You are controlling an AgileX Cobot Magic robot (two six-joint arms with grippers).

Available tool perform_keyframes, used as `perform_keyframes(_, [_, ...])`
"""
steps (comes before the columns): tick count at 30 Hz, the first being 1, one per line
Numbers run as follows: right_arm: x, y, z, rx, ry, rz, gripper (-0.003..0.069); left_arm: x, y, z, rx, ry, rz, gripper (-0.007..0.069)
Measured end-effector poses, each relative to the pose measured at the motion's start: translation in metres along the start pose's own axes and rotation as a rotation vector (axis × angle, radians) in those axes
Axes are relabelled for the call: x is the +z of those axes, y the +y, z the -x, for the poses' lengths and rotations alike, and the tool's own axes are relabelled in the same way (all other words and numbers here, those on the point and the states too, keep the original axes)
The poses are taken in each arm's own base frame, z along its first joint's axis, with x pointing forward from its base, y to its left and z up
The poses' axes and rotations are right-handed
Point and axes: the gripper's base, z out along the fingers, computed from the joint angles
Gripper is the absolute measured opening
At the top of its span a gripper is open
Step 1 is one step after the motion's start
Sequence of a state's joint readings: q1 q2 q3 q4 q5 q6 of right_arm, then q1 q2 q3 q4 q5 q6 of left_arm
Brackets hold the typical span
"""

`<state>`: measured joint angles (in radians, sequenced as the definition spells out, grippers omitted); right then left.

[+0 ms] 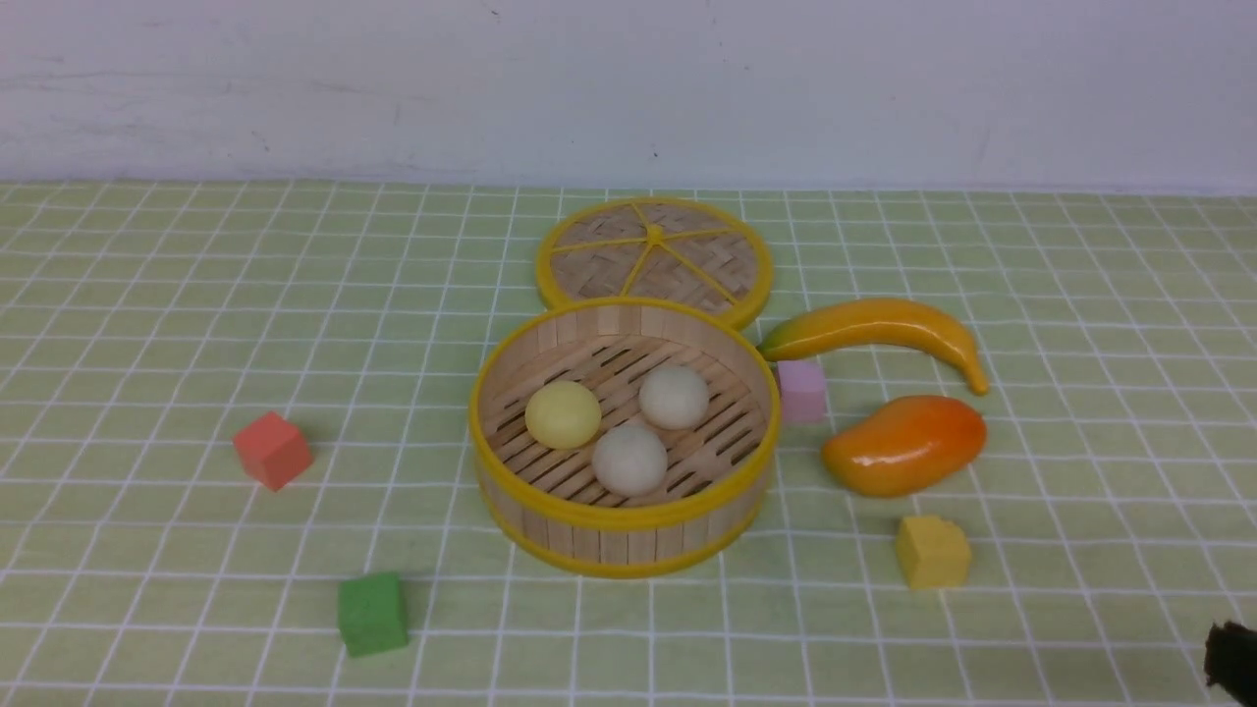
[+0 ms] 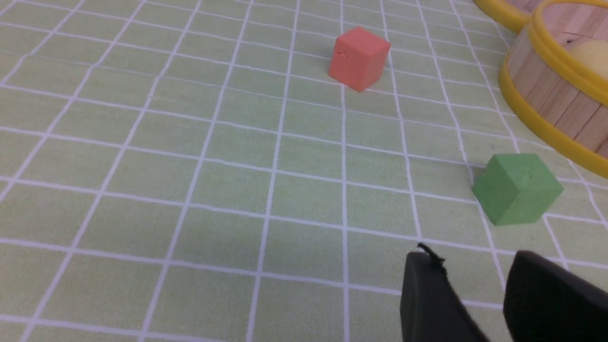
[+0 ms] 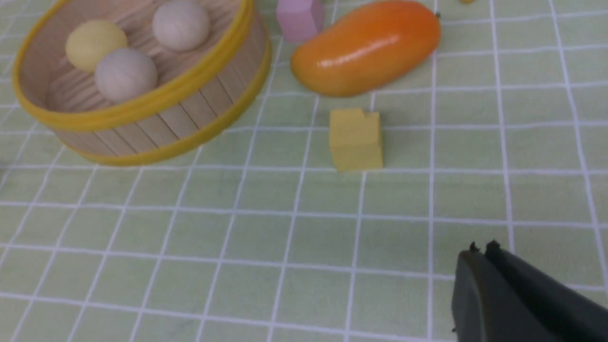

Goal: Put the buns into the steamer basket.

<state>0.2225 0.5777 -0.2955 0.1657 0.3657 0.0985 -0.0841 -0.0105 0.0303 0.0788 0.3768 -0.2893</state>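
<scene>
All three buns sit inside the steamer basket (image 1: 511, 462): the yellow bun (image 1: 563, 414) on the left, one pale bun (image 1: 674, 397) toward the back and the other pale bun (image 1: 629, 459) toward the front, all close together on the slatted floor. The basket stands in the middle of the green checked cloth (image 1: 147, 324). The flat lid (image 1: 654, 257) lies just behind it, with its edge right at the basket's back rim. On the right side things are crowded: a pink cube (image 1: 802, 390) sits just beside the basket wall, with a banana (image 1: 879, 332), a mango (image 1: 904, 444) and a yellow cube (image 1: 932, 551) near it. The left side has more open room, with only a red cube (image 1: 273, 450) and a green cube (image 1: 372, 614), well apart from each other. The left gripper (image 2: 472, 270) hangs low over bare cloth near the green cube, its jaws apart with nothing between them. The right gripper (image 3: 480, 251) is over bare cloth near the front right edge, jaws pressed together and holding nothing
</scene>
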Motion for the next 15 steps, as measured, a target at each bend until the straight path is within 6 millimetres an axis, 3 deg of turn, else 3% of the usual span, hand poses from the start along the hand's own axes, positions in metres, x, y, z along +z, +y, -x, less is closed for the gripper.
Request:
perform_keyframes(8, [0.004, -0.004, -0.016, -0.009, 0.054, -0.016, -0.001, 0.0, 0.0, 0.0, 0.0, 0.0, 0.0, 0.0237])
perform_keyframes(15, [-0.02, -0.022, -0.035, -0.195, -0.083, -0.148, -0.0001, 0.0, 0.0, 0.0, 0.0, 0.0, 0.0, 0.0237])
